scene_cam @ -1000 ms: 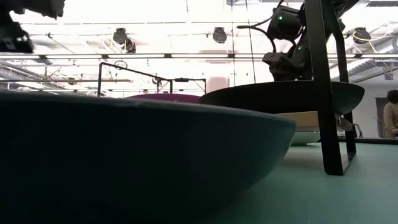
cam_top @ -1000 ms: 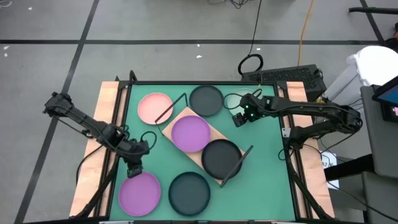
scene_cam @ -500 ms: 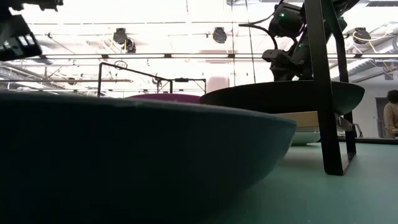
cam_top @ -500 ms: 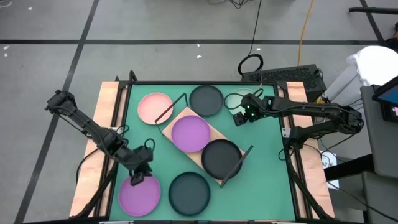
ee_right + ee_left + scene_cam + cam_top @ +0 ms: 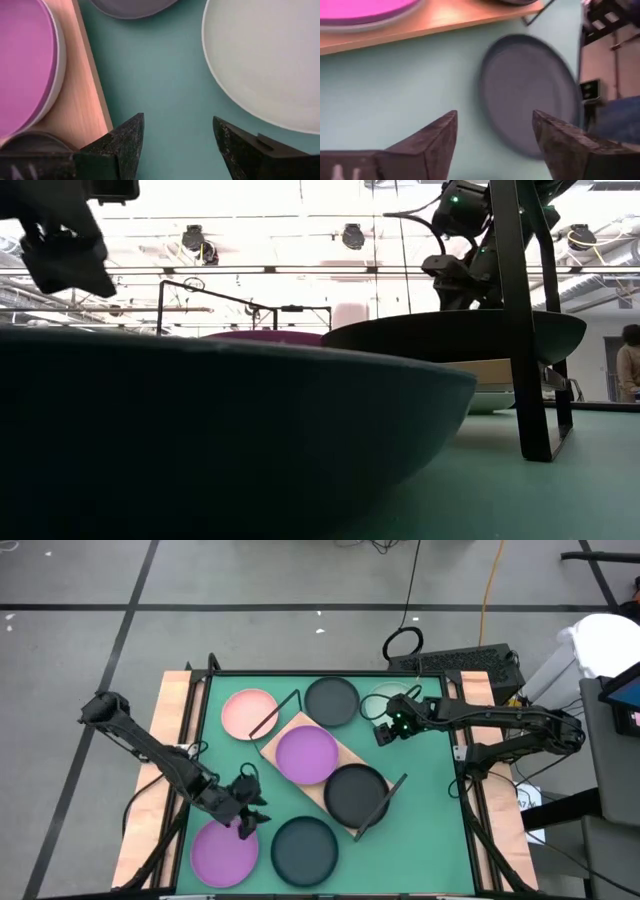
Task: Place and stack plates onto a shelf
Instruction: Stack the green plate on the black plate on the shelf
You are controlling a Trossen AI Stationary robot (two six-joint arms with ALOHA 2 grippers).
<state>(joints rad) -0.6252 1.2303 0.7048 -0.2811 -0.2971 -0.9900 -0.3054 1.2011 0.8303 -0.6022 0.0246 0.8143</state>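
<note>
Plates are all over the green table (image 5: 430, 830): a purple plate (image 5: 307, 754) and a black plate (image 5: 356, 793) sit on the wooden shelf (image 5: 340, 753) (set diagonally mid-table). Left gripper (image 5: 248, 816) hovers with fingers spread between the near purple plate (image 5: 224, 851) and the dark plate (image 5: 304, 849). Right gripper (image 5: 385, 728), also spread, hangs beside the pale plate (image 5: 265, 60), holding nothing.

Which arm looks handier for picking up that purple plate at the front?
Probably the left. Its open gripper hangs right beside the purple plate, while the right gripper is far across the table near the pale plate.
</note>
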